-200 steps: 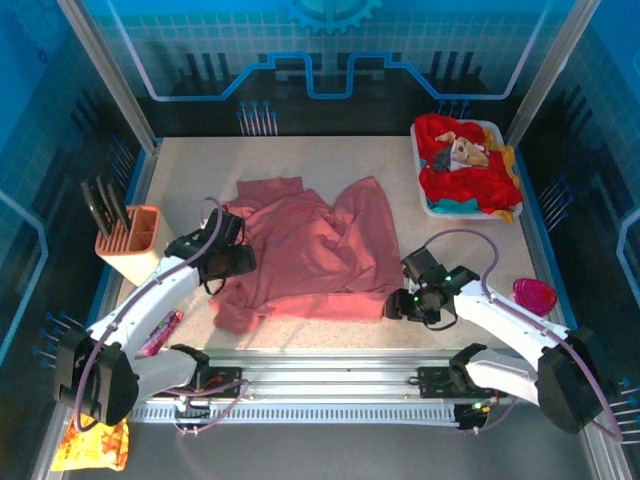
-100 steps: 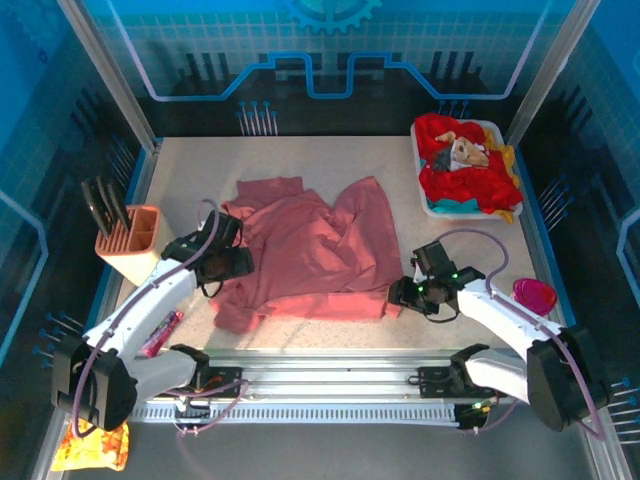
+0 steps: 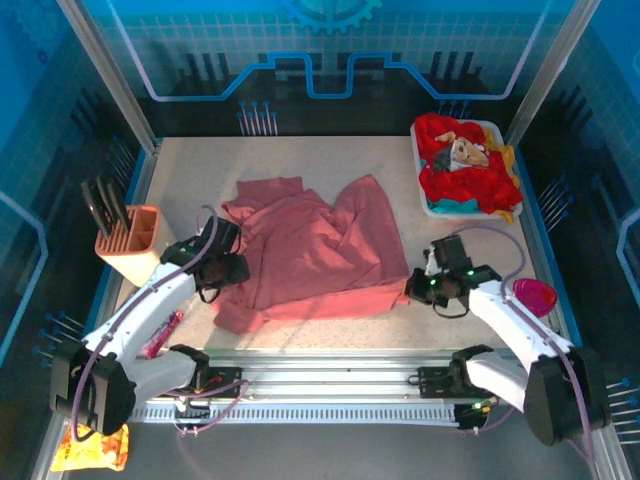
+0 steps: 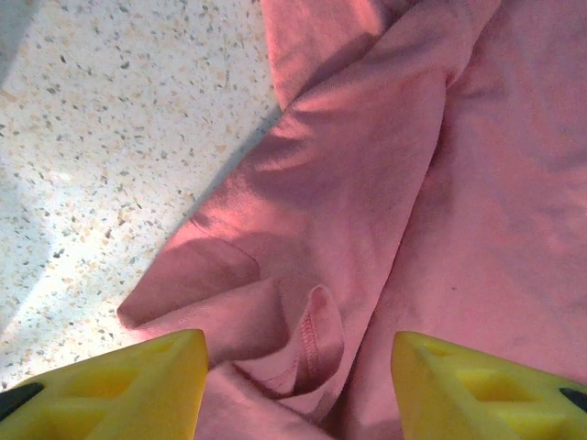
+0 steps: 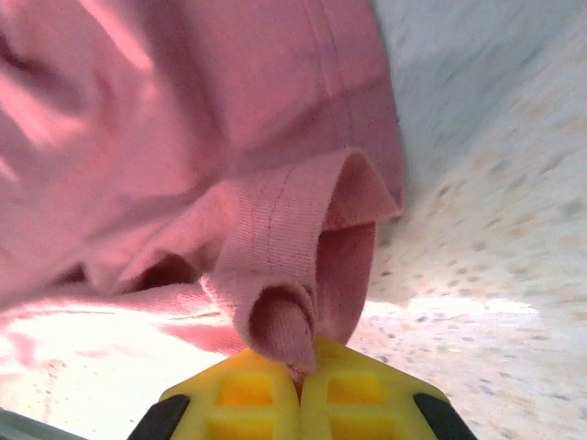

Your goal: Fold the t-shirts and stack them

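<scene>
Centrally, the pink shirt [image 3: 310, 250] lies crumpled on the table [image 3: 190, 165], a pale stone-like top flecked with dark specks. The cloth is soft, matte knit in dusty rose. It spreads wide but unevenly, with long ridged folds, and one sleeve juts toward the far left.

The left gripper [image 3: 240, 268] sits at the shirt's left edge. In the left wrist view its jaws stand apart, and the blocky yellow fingers [image 4: 110, 385] flank a small upturned fold with a stitched hem, which neither visibly clamps.

The right gripper [image 3: 408, 290] is at the shirt's near right corner. In the right wrist view its jaws are pressed together on a rolled bit of double-stitched hem, and the cloth bunches into a loop just above them.

At the far right corner, well apart from the pink shirt, a white tray [image 3: 428, 207] holds a heaped pile [image 3: 470, 175] of bright red cloth with yellow and teal edges showing.

An orange slotted holder [image 3: 130, 245] with dark handles stands just left of the left arm. A slim magenta object [image 3: 160, 333] lies beside that arm near the front edge. A glossy pink bowl [image 3: 535, 295] rests near the right arm's forearm. An orange-yellow bag [image 3: 95, 445] lies off the table at the near left.
</scene>
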Robot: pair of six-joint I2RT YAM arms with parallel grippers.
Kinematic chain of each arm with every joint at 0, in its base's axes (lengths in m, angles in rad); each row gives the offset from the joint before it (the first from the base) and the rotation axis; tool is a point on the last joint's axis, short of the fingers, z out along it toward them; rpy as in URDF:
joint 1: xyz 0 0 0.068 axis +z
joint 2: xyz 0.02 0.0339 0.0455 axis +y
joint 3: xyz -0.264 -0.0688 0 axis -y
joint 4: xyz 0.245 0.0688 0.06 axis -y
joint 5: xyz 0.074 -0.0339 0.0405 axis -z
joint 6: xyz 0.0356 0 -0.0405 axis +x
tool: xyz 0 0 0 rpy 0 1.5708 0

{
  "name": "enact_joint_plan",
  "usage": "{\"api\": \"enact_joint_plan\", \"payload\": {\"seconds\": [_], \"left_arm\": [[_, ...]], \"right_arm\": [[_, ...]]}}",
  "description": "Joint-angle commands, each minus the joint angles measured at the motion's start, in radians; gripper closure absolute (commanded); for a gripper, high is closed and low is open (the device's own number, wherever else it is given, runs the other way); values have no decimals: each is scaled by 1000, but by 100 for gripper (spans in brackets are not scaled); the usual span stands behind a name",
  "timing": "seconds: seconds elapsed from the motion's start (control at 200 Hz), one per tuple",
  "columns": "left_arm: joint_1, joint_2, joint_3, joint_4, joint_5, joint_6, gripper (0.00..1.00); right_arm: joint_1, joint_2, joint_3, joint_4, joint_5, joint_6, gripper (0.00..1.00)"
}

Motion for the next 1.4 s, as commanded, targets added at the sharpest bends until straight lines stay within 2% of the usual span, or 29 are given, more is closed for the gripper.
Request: {"api": "enact_joint_plan", "payload": {"seconds": [0.0, 0.03, 0.075, 0.205, 0.305, 0.38, 0.51, 0.68, 0.8, 0.935, 1.031, 1.146, 1.396], "left_arm": [[10, 48, 11, -4, 67, -13, 46], [10, 59, 3, 10, 89, -16, 47], [8, 76, -10, 33, 119, -23, 47], [-7, 110, -50, 103, 189, -59, 38], [-30, 133, -61, 129, 145, -85, 37], [-28, 149, -64, 190, 80, -93, 41], [-6, 249, 58, 252, -30, -53, 50], [23, 473, 280, 241, -33, 65, 56], [41, 543, 311, 307, -4, 96, 57], [60, 626, 350, 299, 35, 117, 57], [57, 635, 345, 297, 88, 97, 57], [46, 601, 294, 333, 108, 62, 53], [19, 550, 203, 390, 104, 47, 44]], "right_arm": [[-172, -83, 62, -165, -47, -108, 100], [-223, -92, 52, -142, -100, -114, 100], [-262, -82, 47, -132, -113, -114, 100], [-268, -8, 57, -125, -131, -133, 100], [-268, -11, 53, -124, -104, -135, 100], [-268, -30, 47, -131, -82, -129, 100], [-267, -45, 44, -143, -50, -118, 100], [-259, -69, 46, -160, -30, -106, 100], [-225, -79, 35, -158, 3, -94, 100], [-221, -63, 36, -156, 3, -96, 100], [-221, -63, 34, -153, 4, -97, 100], [-221, -57, 34, -150, 0, -99, 100], [-218, -57, 34, -152, -1, -99, 100]]}}
